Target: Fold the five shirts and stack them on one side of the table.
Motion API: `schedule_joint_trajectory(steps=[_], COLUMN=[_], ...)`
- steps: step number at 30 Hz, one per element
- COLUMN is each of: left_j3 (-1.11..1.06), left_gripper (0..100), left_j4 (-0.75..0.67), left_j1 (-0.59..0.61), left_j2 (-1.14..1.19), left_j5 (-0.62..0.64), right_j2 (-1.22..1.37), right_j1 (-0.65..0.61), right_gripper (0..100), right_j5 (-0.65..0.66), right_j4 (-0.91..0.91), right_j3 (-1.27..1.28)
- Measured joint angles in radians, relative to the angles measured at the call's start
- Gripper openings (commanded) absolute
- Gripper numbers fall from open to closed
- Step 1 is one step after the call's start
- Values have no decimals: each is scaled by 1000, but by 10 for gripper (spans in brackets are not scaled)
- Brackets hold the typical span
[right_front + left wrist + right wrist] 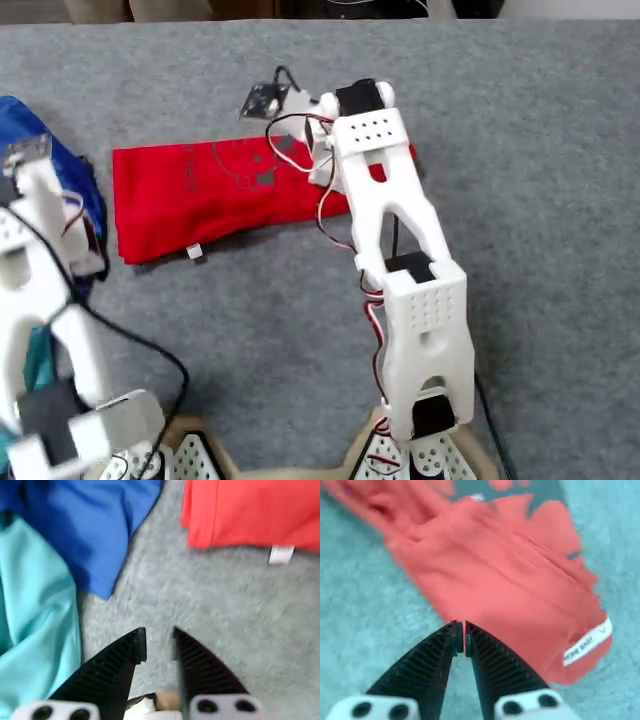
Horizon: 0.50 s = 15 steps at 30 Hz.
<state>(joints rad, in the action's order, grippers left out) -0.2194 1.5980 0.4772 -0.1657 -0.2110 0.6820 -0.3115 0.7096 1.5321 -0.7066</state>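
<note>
A red shirt (pixel 200 195) lies folded into a long strip across the grey table (pixel 520 150). My right gripper (pixel 464 630) is shut, its tips holding nothing above the red shirt's edge, near a white label (pixel 587 642). The right arm (pixel 400 240) stretches over the strip's right end. At the table's left side my left gripper (pixel 159 642) hovers slightly open over bare cloth-free table, holding nothing. Just beyond it are a blue shirt (pixel 90 525), a teal shirt (pixel 30 630) and the red shirt's corner (pixel 250 510) with a white tag (pixel 281 554).
The blue shirt (pixel 20 115) and teal shirt (pixel 40 360) are bunched at the left edge under the left arm (pixel 40 250). The table's right half and far strip are bare grey felt. Both arm bases stand at the near edge.
</note>
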Motion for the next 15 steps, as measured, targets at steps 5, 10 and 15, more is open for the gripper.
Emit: schedule_joint_trajectory(steps=[5,10,15], left_j3=[287,499,701], left_gripper=[143,143,143], left_j4=[55,61,58], left_j1=[-69,-98,-98], left_j2=[227,457,667], left_j5=[35,87,144], right_j2=[5,54,60], right_j1=[20,57,78], right_gripper=[29,29,25], right_j5=[-95,-104,-104], right_j4=[-84,-163,-187], right_j3=[-2,-12,-20])
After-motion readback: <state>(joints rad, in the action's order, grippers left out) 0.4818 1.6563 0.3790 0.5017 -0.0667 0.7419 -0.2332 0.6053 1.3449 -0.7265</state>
